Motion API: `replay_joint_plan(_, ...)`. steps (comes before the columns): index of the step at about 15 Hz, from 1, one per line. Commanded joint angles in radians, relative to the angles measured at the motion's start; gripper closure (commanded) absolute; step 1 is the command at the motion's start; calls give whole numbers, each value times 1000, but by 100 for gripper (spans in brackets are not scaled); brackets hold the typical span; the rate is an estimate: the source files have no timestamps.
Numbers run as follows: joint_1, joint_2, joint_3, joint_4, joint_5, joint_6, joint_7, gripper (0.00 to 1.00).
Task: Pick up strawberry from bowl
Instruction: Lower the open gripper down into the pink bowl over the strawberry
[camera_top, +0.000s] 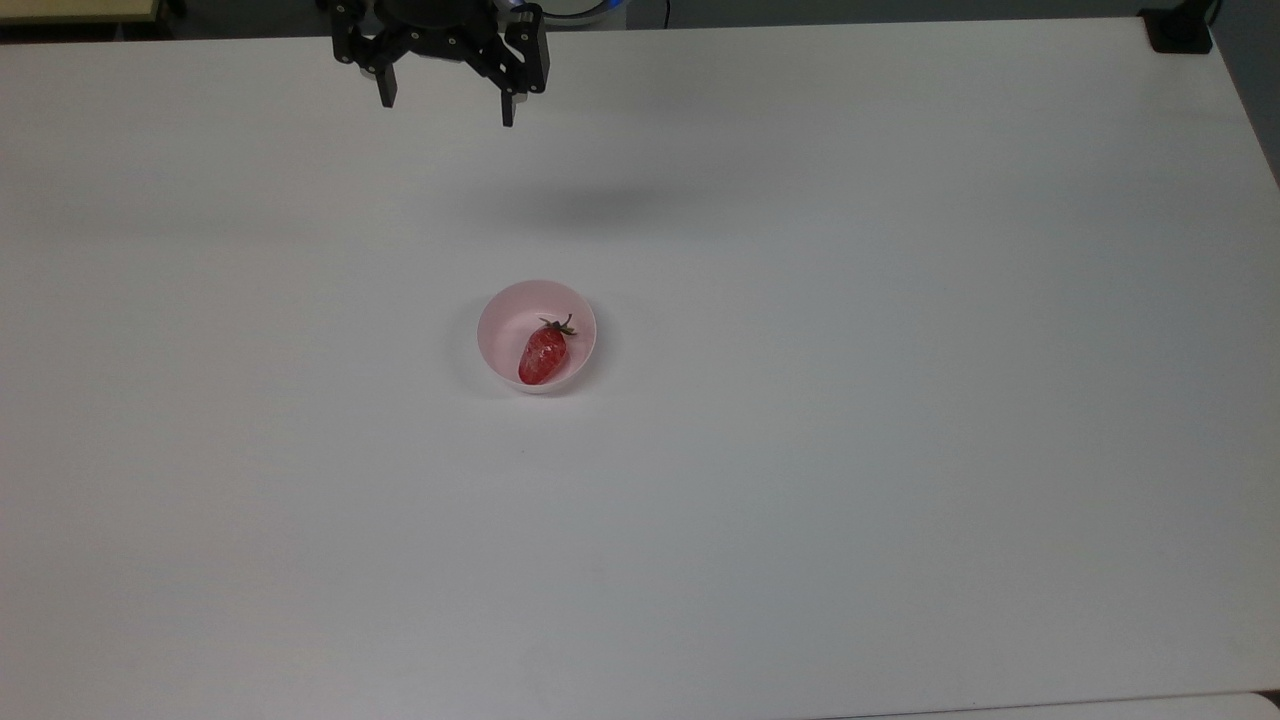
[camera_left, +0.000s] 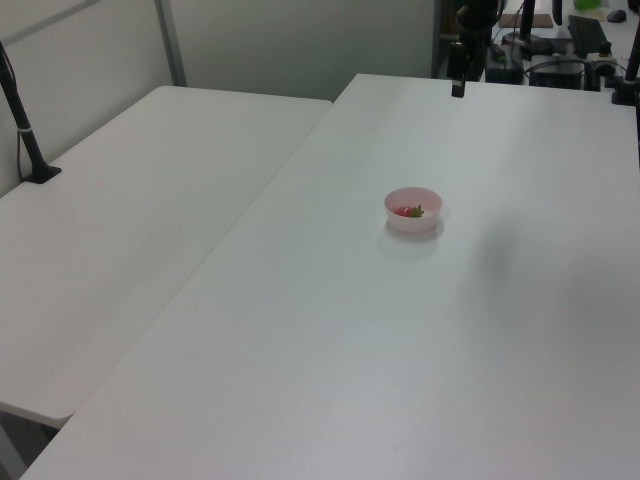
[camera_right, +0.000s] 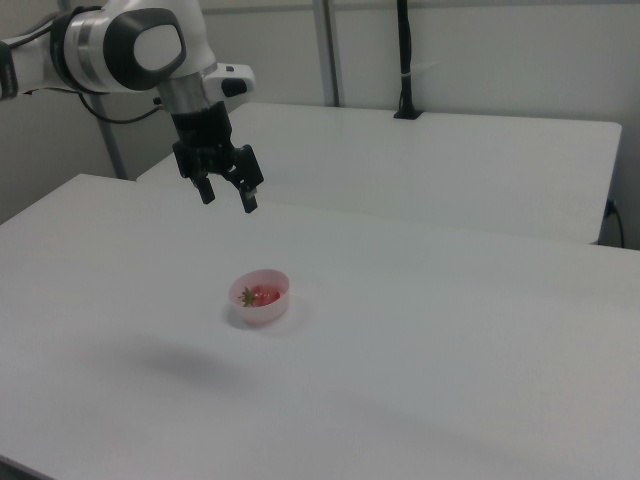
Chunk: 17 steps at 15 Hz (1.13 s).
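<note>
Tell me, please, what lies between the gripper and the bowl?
Nothing: the top view shows bare white table between the open gripper and the bowl.

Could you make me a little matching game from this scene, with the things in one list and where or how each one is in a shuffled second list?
Things:
1. strawberry
2. bowl
3. gripper
4. table

States:
A. pale pink, standing upright on the table
B. open, in the air, holding nothing
C. white, carrying the bowl
D. red, lying inside the bowl, green cap toward the top view's upper right

Pairs: 1-D, 2-A, 3-B, 4-C
</note>
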Motion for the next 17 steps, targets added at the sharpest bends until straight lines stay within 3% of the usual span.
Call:
replay_joint_plan(1,1,-2,-2,-10,19,-9,-28,0)
replay_joint_plan(7,3,1,0,-10,22,-5,-28,0)
replay_joint_plan(13,11,126,-2,20,45,141,-37,0)
replay_joint_plan(15,12,186,0,20,43,214,-39,3)
replay_joint_plan(17,11,231,0,20,42,273,-50,13)
